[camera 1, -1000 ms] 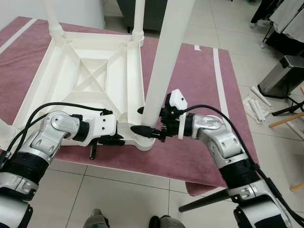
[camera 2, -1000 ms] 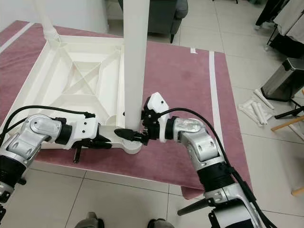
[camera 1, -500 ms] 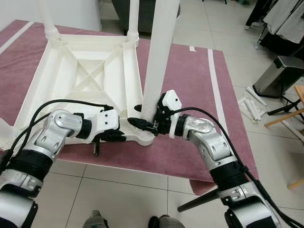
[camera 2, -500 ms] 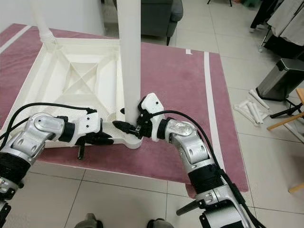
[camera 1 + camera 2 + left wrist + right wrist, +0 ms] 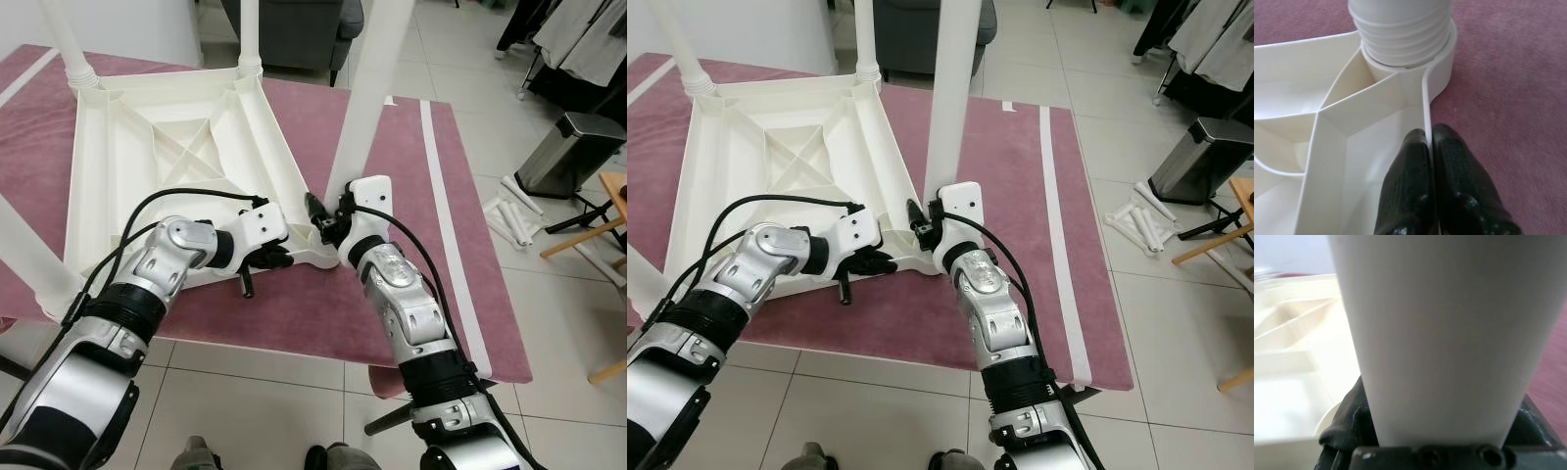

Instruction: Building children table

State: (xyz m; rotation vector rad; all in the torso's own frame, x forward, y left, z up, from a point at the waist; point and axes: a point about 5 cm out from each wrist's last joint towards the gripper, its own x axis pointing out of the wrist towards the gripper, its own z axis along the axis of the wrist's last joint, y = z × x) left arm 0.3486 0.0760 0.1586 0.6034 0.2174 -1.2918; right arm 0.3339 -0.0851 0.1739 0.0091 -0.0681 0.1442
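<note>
Right gripper clasps the white leg low, at the upturned table's corner socket; left gripper pinches its rim. Stiff, light plastic, likely slippery.

Pale glossy floor tiles. Mauve tablecloth with white stripe. Dark grey armchair at far edge. Steel pedal bin at right, white tubes beside it, wooden frame nearby.

Tiled floor — table with maroon cloth on it, upturned white table atop.
</note>
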